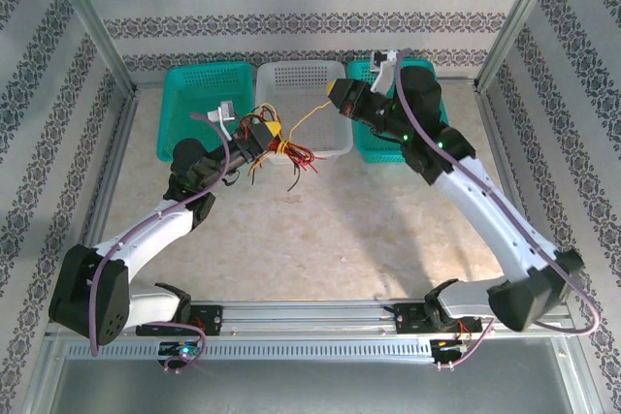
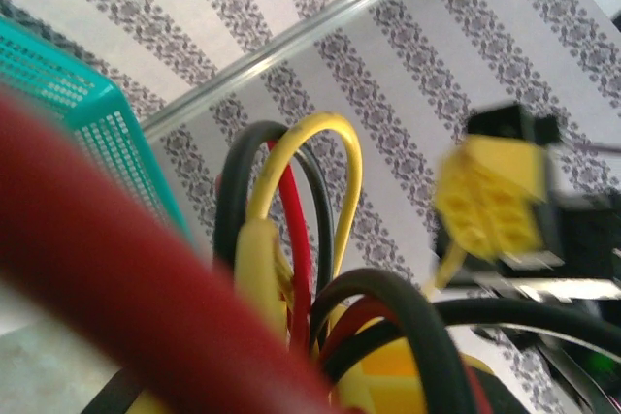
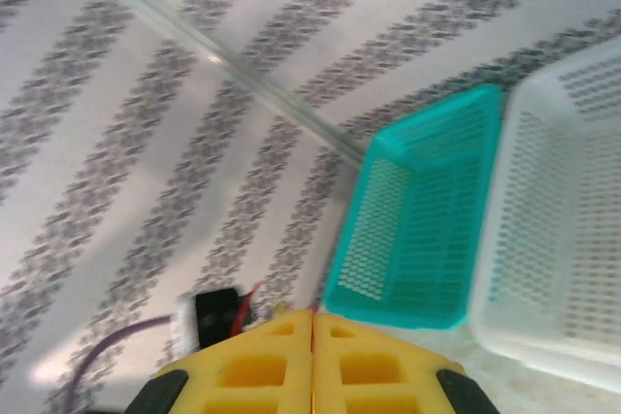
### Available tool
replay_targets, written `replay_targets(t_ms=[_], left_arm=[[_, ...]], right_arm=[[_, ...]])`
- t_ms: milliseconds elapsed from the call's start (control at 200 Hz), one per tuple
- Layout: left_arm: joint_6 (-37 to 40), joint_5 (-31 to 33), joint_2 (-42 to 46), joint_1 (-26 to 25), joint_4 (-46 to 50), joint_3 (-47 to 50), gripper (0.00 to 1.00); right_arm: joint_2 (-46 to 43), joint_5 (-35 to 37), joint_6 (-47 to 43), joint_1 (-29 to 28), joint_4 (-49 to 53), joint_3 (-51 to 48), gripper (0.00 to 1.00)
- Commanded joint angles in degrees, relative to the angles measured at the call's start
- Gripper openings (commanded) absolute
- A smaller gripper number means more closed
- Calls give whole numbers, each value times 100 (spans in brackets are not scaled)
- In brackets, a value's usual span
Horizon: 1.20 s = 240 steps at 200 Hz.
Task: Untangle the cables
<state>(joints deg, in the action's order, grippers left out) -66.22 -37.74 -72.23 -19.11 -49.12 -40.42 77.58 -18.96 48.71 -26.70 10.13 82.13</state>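
Observation:
The cables (image 1: 281,154) are a tangle of red, yellow and black wires hanging well above the table in front of the white basket (image 1: 301,79). My left gripper (image 1: 260,133) is shut on the top of this bundle. One yellow cable (image 1: 309,115) runs up and to the right from the bundle to my right gripper (image 1: 336,96), which is shut on its end. The left wrist view has a yellow loop (image 2: 335,138), a red strand (image 2: 296,230) and black strands (image 2: 417,317) close up, with the right gripper (image 2: 485,206) beyond. In the right wrist view the yellow fingers (image 3: 252,375) press together.
Three baskets line the back: teal at left (image 1: 199,79), white in the middle, teal at right (image 1: 374,147). The right wrist view has the left teal basket (image 3: 417,230) and the white basket (image 3: 563,239). Metal frame posts (image 1: 87,16) and patterned walls enclose the table.

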Motion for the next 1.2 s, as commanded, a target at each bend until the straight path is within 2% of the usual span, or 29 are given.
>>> replay_targets(t_ms=[0,195,355,585,720,909,1039,1194], left_arm=[[-306,-799,-7,44,-519,-126,0],[-1609,-965,-181,43,-1985,-519,0],[-1588,-765,48,49,-1813,-614,0],[-1941,-355,-440,83,-2506,-890,0],[-1961,72,-834,135,-2875,-1063,0],[-1349,814,-1210,141,-2688,-1259,0],[-167,1399,-881,174,-1466,-1137,0],[794,1903,-482,176,-180,-996,0]], right_arm=[[343,-291,-239,542,4,144,0],[827,-678,200,776,-798,-510,0],[785,-703,820,679,-1931,-1610,0],[651,-348,979,-26,-2359,-2773,0],[558,75,1255,-720,-2867,-3392,0],[358,676,1329,-1779,-3245,-3807,0],[-156,1034,1224,-2267,-3054,-3906,0],[-1105,1461,875,-2434,-2281,-3740,0]])
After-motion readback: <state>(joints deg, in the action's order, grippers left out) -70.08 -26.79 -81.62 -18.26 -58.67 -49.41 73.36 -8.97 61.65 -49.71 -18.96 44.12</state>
